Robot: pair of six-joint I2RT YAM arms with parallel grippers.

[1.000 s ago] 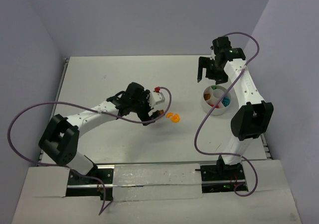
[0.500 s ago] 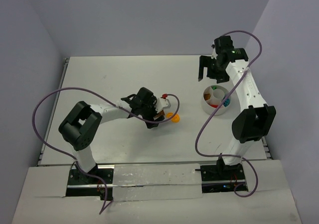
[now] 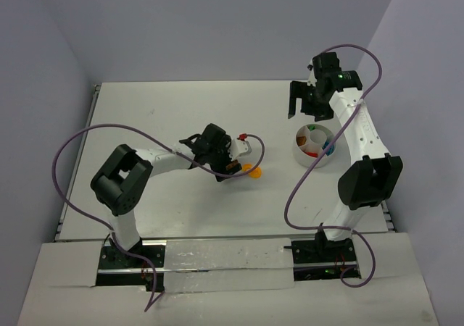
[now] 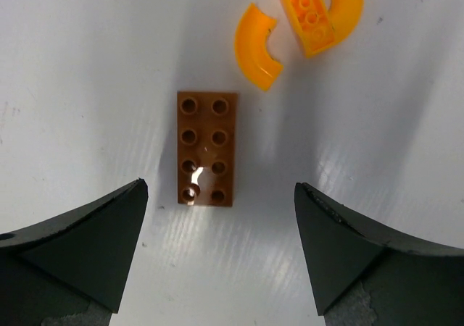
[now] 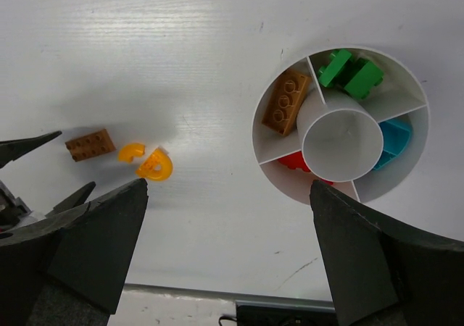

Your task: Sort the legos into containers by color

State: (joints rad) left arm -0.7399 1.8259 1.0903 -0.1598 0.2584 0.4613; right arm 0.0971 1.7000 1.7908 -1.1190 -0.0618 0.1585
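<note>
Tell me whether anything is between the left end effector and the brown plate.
Nothing visible is. The brown plate lies flat on the table, centred just ahead of the open left end effector. The orange pieces lie beyond the plate's far end, apart from it.

A white table (image 3: 167, 116) occupies the centre of the top view. A pale lavender back wall (image 3: 217, 29) spans the upper frame. A left wall (image 3: 36, 123) and a right wall (image 3: 435, 123) of matching colour enclose it. Lighting is even; shadows are soft.
</note>
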